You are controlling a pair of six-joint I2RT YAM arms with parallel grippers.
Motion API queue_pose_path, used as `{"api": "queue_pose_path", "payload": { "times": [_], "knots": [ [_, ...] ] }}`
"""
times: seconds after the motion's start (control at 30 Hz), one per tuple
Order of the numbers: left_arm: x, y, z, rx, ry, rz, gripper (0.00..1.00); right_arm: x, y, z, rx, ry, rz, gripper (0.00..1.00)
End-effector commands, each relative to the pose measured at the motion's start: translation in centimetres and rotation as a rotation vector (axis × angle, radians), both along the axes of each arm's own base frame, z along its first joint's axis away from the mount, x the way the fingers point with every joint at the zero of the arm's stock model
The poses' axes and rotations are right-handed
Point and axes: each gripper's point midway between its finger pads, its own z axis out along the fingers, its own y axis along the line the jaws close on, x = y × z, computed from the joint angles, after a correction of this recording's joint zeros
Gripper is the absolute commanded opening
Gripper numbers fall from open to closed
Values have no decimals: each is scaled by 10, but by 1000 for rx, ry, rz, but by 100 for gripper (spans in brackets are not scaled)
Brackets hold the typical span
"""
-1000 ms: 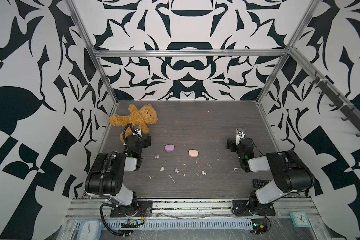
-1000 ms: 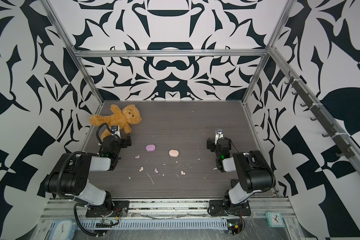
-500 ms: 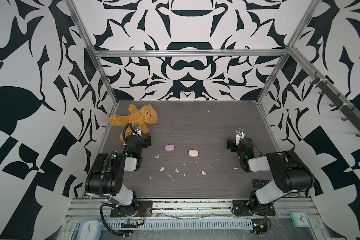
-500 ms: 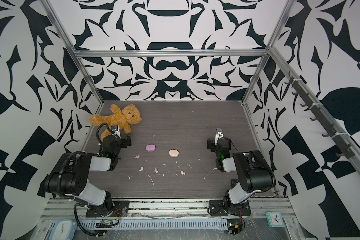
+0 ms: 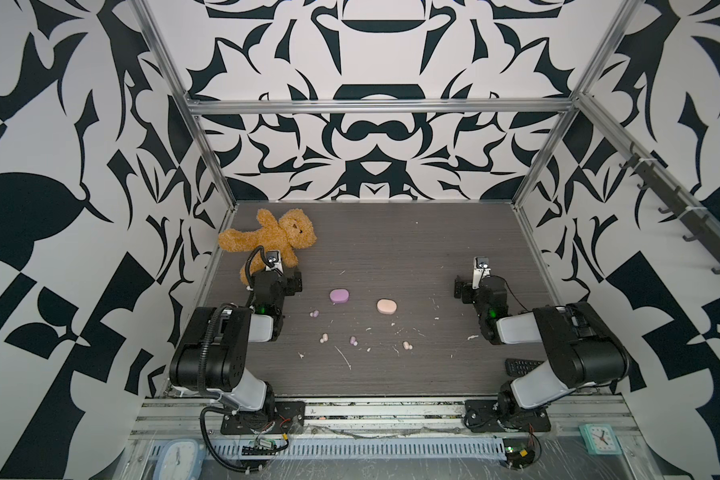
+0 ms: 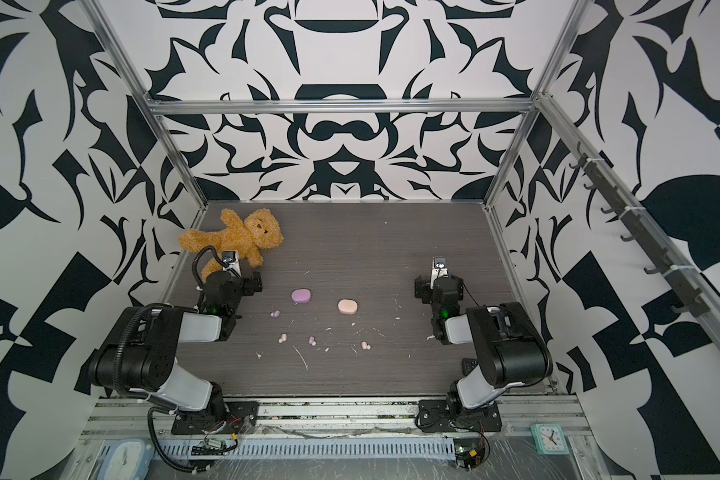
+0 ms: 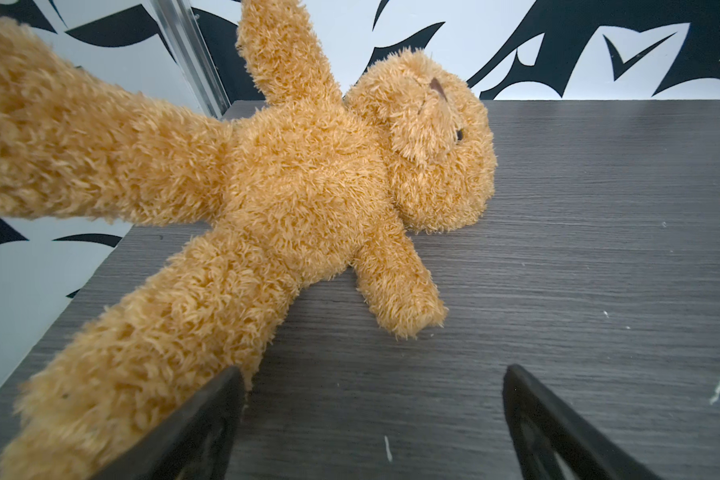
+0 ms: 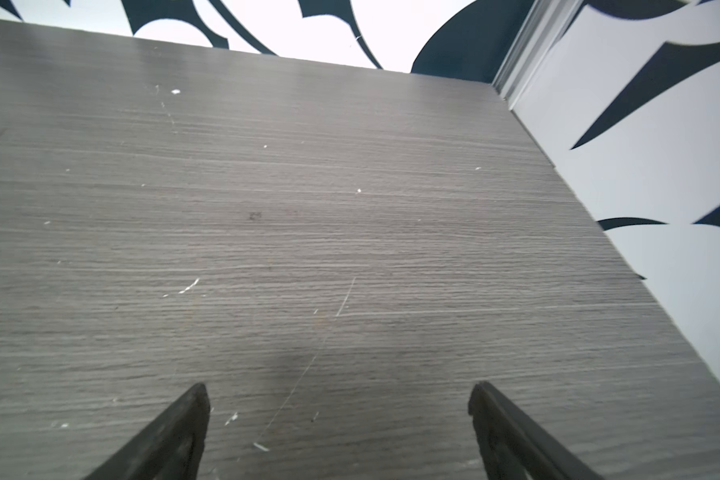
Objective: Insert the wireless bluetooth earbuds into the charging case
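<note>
The table [image 5: 391, 232] is walled on its far, left and right edges, and only the near edge, where the two arm bases stand, is open. The far half is bare apart from a teddy bear [image 5: 275, 239] sprawled in the far left corner. The left gripper [image 7: 373, 374] sits near the left edge with its jaws spread wide and nothing between them. One of the bear's legs lies just beside one finger; I cannot tell whether they touch. The right gripper [image 8: 338, 386] sits near the right edge, also spread wide and empty, over bare wood with the right wall close by. A dark remote [image 5: 520, 366] lies by the near right corner, partly under the right arm.

Between the arms the middle of the table is free on all sides. There the lilac case [image 5: 339, 296] and the peach case [image 5: 386, 306] lie flat and apart, smooth ovals that look shut. Towards the near edge from them, four buds lie loose among white scraps [image 5: 345, 357]. They are the left lilac earbud [image 5: 315, 313], the left peach earbud [image 5: 324, 338], the middle lilac earbud [image 5: 353, 341] and the right peach earbud [image 5: 407, 345]. Each is a tiny two-lobed bean, far smaller than a case and touching nothing else.
</note>
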Motion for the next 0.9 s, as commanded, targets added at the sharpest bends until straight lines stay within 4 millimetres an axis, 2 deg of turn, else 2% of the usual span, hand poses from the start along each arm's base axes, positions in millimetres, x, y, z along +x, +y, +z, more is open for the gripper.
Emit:
{"api": "queue_pose_path", "payload": {
  "times": [0.0,0.1,0.13,0.17,0.27,0.33,0.4,0.43,0.57,0.7,0.8,0.87],
  "knots": [
    [2,9,24,-7,17,53,99,6,-10,60,1,-82,-90,100],
    [2,12,57,-67,20,103,99,-3,-22,109,152,-148,-240,100],
    [1,16,67,-104,14,135,99,-5,-20,122,210,-149,-247,100],
    [-1,15,88,-143,-18,145,99,-5,-14,139,249,-160,-218,100],
    [-8,10,125,-252,-19,150,99,-20,-12,161,445,-137,-286,100],
    [-24,20,139,-368,39,269,99,-24,-3,169,537,-124,-268,100],
    [-46,25,141,-477,117,376,99,-22,15,174,567,-85,-171,100],
    [-57,23,147,-501,152,379,99,-21,29,175,606,-54,-112,100],
    [-98,13,162,-572,235,364,99,-30,56,166,675,148,-66,100],
    [-138,-11,163,-619,316,230,99,-53,84,167,573,231,-41,100],
    [-163,-11,161,-565,304,180,99,-70,91,163,478,293,-86,99],
    [-178,-7,160,-523,280,190,99,-77,103,154,446,363,-82,100]
  ]
}}
